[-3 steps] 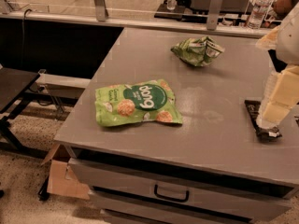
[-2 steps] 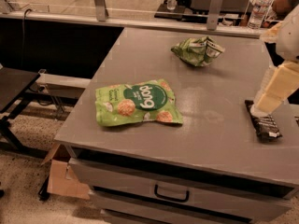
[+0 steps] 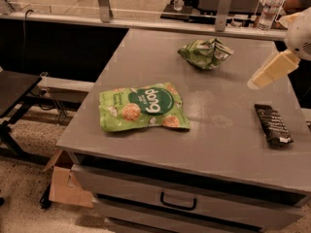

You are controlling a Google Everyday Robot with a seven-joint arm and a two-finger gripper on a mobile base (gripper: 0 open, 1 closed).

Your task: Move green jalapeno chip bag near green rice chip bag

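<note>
Crumpled jalapeno chip bag [image 3: 205, 52], gripper [image 3: 260, 77] at right

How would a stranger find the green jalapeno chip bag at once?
On the grey table, look at the far side, left of the robot's cream hand hovering near the right edge. The green jalapeno chip bag lies there: small and crumpled, unlike the large flat green rice chip bag near the front.

Grey table [image 3: 221, 130] with green rice chip bag [image 3: 143, 107], green jalapeno chip bag [image 3: 205, 52], dark snack bar [image 3: 273, 124]; hand [image 3: 260, 79] above right edge.
</note>
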